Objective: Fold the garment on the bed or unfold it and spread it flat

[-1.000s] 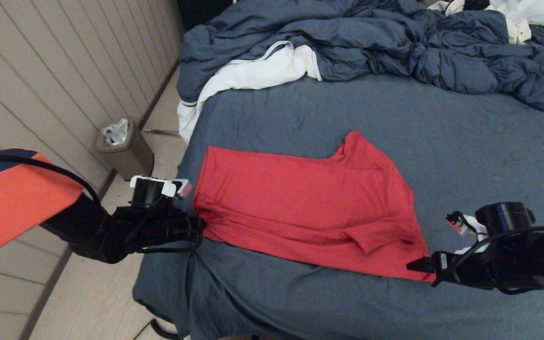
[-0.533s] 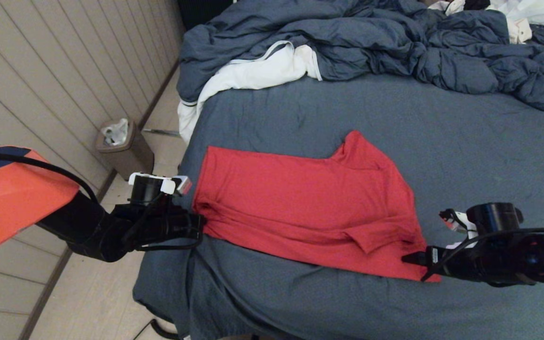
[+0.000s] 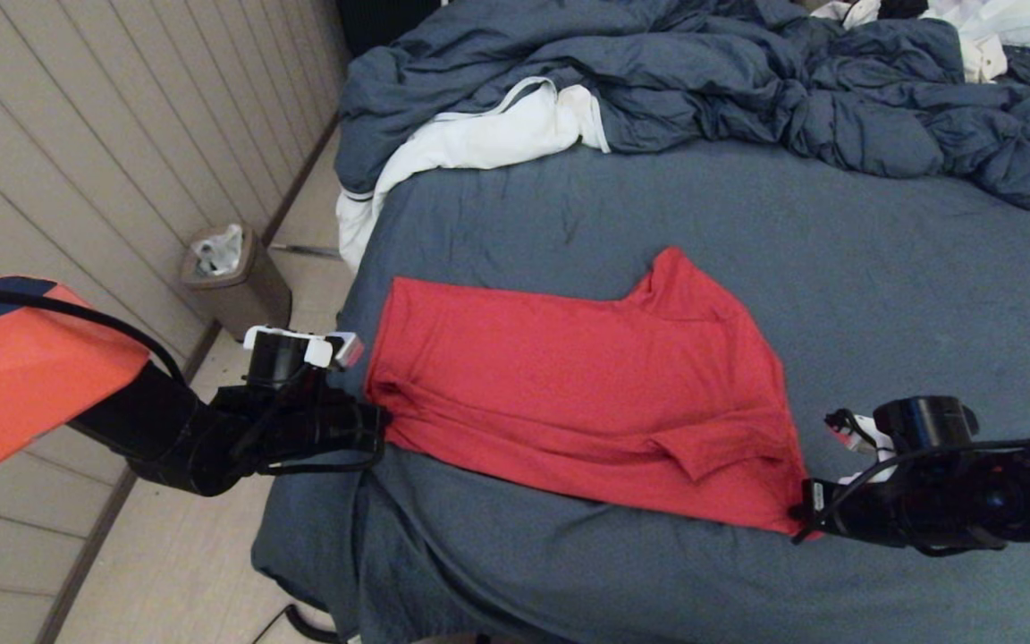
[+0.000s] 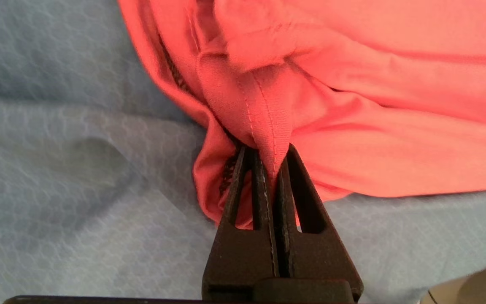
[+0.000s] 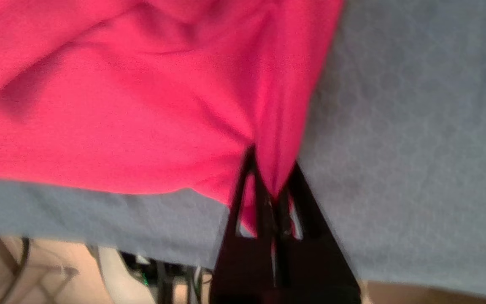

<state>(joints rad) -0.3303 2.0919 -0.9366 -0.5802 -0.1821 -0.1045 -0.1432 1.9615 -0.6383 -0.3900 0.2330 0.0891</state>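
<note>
- Red garment (image 3: 582, 402) lies on the near half of the bed (image 3: 837, 250), laid sideways across the slate-blue sheet, mostly flat, with folds and a tucked sleeve along the near edge.
- One sleeve pokes up toward the far side of the bed; the shirt's left end sits near the bed's left edge.
- Left gripper (image 3: 379, 427) is at the shirt's near-left corner, low against the sheet.
- Left wrist view: left gripper (image 4: 270, 158) has its black fingers (image 4: 243, 198) pressed together on a bunched, hemmed fold of the red fabric; cloth is pinched between them, stitching visible.
- Right gripper (image 3: 799, 519) is at the shirt's near-right corner, just above the sheet.
- Right wrist view: right gripper (image 5: 270, 169) is clamped on the shirt's corner edge, red cloth pulled to a point between the two fingers (image 5: 243, 190).
- Both arms reach in from opposite ends of the shirt, well apart from each other.
- Bulky blue duvet (image 3: 703, 80) is heaped along the far side of the bed, apart from the shirt.
- White cloth (image 3: 479, 139) with dark trim hangs off the far-left corner of the bed, partly under the duvet.
- Small bin (image 3: 233, 282) with a white liner stands on the floor by the panelled wall (image 3: 77, 161), left of the bed.
</note>
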